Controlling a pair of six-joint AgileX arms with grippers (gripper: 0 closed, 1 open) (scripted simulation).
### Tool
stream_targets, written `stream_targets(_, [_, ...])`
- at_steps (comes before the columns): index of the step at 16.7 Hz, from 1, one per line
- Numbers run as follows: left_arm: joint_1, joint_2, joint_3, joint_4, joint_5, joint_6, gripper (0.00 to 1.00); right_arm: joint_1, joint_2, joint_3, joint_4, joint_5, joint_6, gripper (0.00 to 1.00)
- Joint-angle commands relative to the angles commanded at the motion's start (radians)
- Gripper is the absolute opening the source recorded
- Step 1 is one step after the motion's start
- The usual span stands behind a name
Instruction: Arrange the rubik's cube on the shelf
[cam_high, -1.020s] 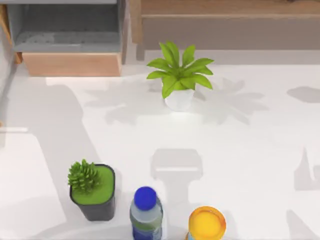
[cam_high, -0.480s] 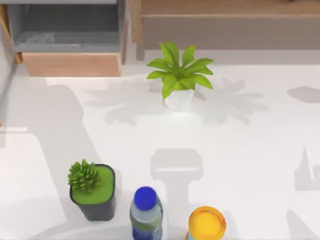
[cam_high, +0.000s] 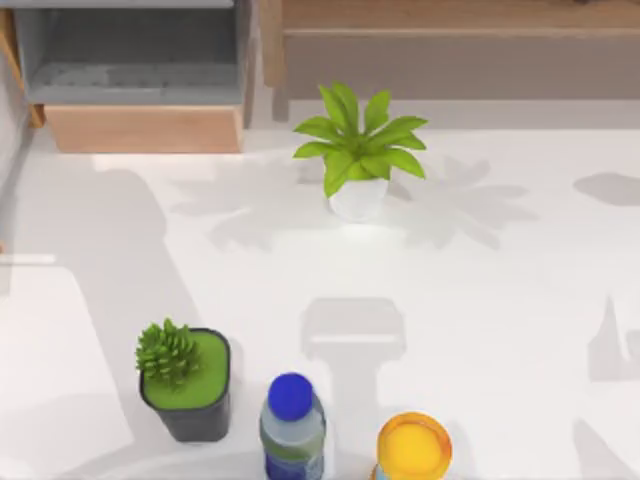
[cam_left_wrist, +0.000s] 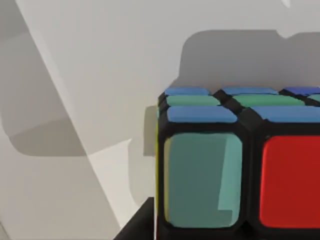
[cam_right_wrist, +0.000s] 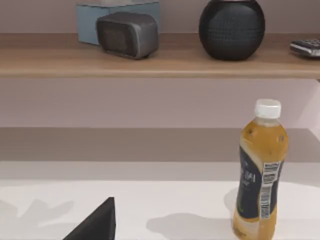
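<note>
- Left wrist view: the rubik's cube (cam_left_wrist: 235, 160) sits very close under your left arm's camera, against the white table (cam_left_wrist: 100, 75); you see a teal tile and a red tile on the near face, blue and green tiles along the upper edge, and a dark wedge of gripper body at the frame's edge beside it
- Jaws, left: you cannot tell whether they stand apart or are closed on the cube
- Governing relation: the cube is directly ahead of the left arm's wrist, so judge this arm far the nearer; a cube has no long axis, so either pair of opposite faces serves
- Right wrist view: the shelf (cam_right_wrist: 150, 62) runs across as a tan ledge, carrying a grey speaker (cam_right_wrist: 127, 34) and a black round speaker (cam_right_wrist: 231, 29); an orange drink bottle (cam_right_wrist: 260, 170) stands on the table below
- Jaws, right: state cannot be told
- Top view: the shelf (cam_high: 450, 15) lies along the far edge, right of centre, behind the white-potted plant (cam_high: 358, 150)
</note>
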Motion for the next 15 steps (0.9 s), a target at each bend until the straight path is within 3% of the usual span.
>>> stream_targets(8, [0.009,0.032,0.167,-0.179,0.021,-0.017,0.00,0.000,0.000,0.000,0.000,0.000,0.000,1.00])
stream_targets(15, [-0.001,0.081,0.277,-0.194,0.000,0.000,0.00,0.000,0.000,0.000,0.000,0.000,0.000,1.00])
